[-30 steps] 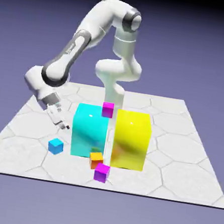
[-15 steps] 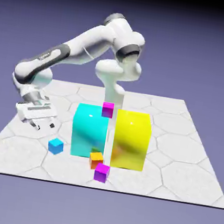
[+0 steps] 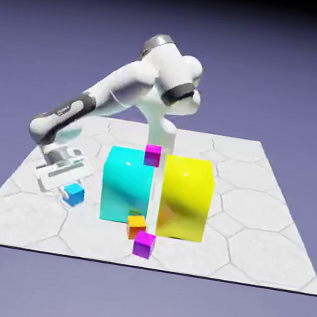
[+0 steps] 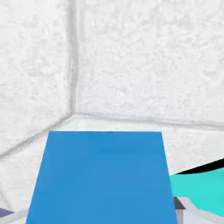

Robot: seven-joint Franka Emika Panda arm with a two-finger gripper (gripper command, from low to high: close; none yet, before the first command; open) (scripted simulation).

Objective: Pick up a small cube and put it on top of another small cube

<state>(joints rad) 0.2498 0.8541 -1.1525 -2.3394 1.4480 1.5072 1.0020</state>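
Observation:
The tiny bright blue cube (image 3: 75,194) sits between the fingers of my gripper (image 3: 69,191), which is shut on it at the exterior view's left, just off the white table (image 3: 29,220). The hand view is filled low down by the blue cube (image 4: 103,179), which hides most of both fingertips. A small orange cube (image 3: 135,225) and a small magenta cube (image 3: 144,243) lie in front of the big blocks. Another small magenta cube (image 3: 152,154) stands on top of the cyan block, at its right edge.
The big cyan block (image 3: 127,185) stands close to the right of my gripper, with the big yellow block (image 3: 185,198) beside it. A corner of the cyan block (image 4: 199,190) shows at the hand view's lower right, over the hexagon-patterned table (image 4: 131,57).
My gripper swung out to the left, then came down and closed on the blue cube. The cube now sits slightly up and left of where it lay.

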